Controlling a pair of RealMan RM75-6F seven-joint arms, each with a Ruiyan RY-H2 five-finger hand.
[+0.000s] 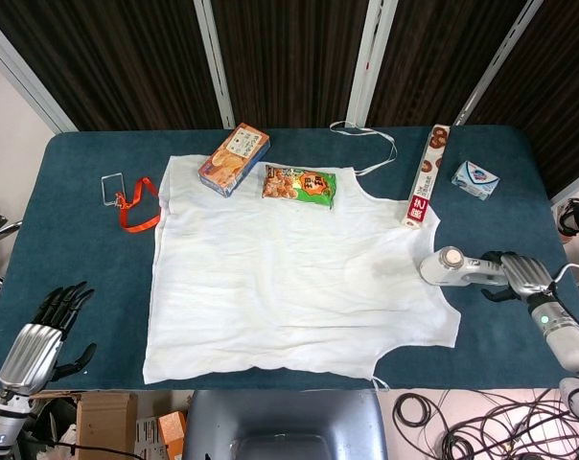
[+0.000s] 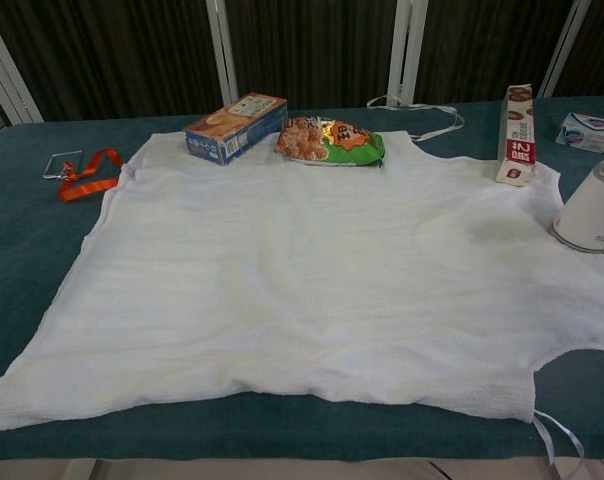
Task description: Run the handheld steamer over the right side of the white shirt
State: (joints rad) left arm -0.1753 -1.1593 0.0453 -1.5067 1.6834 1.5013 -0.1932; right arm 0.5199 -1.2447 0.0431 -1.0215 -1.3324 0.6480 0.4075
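Your teal desk (image 1: 79, 249) carries the white shirt (image 1: 289, 278) spread flat, an orange lanyard (image 1: 131, 206) at its left, a tissue pack (image 1: 474, 179) far right, and the steamer (image 1: 452, 267) at the shirt's right edge.
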